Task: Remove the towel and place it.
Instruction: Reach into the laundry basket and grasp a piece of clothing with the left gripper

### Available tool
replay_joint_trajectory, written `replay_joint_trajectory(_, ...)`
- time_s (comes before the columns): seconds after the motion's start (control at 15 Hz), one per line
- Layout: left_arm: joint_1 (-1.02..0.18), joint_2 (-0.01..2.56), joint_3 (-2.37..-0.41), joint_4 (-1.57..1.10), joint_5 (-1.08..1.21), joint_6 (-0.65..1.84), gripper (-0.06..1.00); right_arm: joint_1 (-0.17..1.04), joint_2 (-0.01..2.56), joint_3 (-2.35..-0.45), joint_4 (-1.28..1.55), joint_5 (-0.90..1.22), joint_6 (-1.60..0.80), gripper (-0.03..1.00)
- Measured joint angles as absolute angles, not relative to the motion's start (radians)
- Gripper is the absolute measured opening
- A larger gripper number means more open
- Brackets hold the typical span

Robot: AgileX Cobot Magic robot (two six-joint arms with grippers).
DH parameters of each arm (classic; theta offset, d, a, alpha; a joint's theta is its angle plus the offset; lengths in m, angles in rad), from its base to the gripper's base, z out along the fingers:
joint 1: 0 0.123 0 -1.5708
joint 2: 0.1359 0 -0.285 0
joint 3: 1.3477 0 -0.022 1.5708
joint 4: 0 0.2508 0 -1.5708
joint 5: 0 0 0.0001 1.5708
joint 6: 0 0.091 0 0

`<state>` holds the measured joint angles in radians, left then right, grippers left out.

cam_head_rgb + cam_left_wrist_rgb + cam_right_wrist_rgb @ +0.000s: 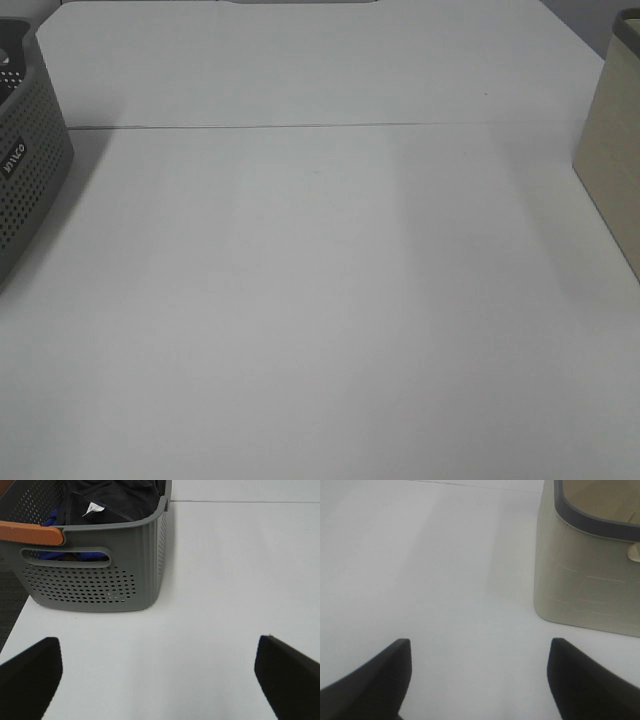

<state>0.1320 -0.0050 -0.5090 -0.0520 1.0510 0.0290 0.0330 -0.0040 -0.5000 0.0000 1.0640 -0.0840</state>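
The towel [115, 500], dark charcoal cloth with a small white tag, lies bunched inside a grey perforated basket [95, 580] in the left wrist view. My left gripper [157, 680] hovers over the white table, well short of the basket, open with nothing between its black fingers [30, 675]. My right gripper [480, 680] is also open and empty above bare table, beside a beige bin [585, 580]. Neither gripper shows in the high view; there only the basket's corner [30, 160] appears at the left edge, and the towel is hidden.
The basket has an orange handle [30, 532] and some blue fabric [52, 520] under the towel. The beige bin [612, 150] with a dark rim stands at the right edge. A seam [320, 126] runs across the white table. Dark floor lies beyond the table's left edge.
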Motion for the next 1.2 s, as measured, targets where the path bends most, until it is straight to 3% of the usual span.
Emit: replay_joint_trajectory(1.2, 0.132, -0.005, -0.509, -0.052, 1.051, 0.029, 0.99, 0.033, -0.004, -0.5, 0.0, 1.064, -0.084, 0.73)
